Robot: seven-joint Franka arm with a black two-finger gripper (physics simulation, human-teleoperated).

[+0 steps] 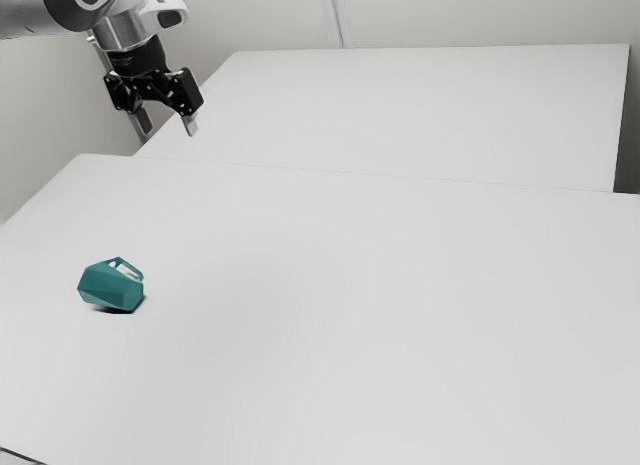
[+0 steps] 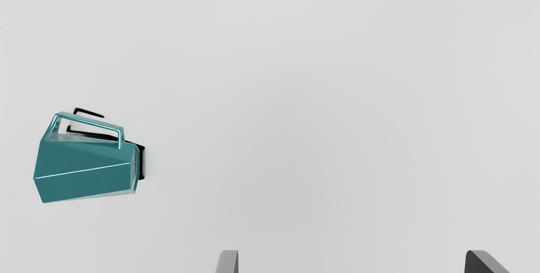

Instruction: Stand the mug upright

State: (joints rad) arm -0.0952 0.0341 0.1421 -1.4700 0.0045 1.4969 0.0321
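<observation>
Jaws wide apart, nothing held, above the bench (image 1: 350,305) and well apart from the mug (image 2: 80,163); mug lies on its side on the bench. Step, as judged: approach. Next: align over mug, descend, grip, then rotate base-down

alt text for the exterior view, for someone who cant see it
A teal mug lies on its side on a white table, toward the exterior view's left. A robot arm comes in from the upper left, its open black gripper raised clear of the mug.
</observation>
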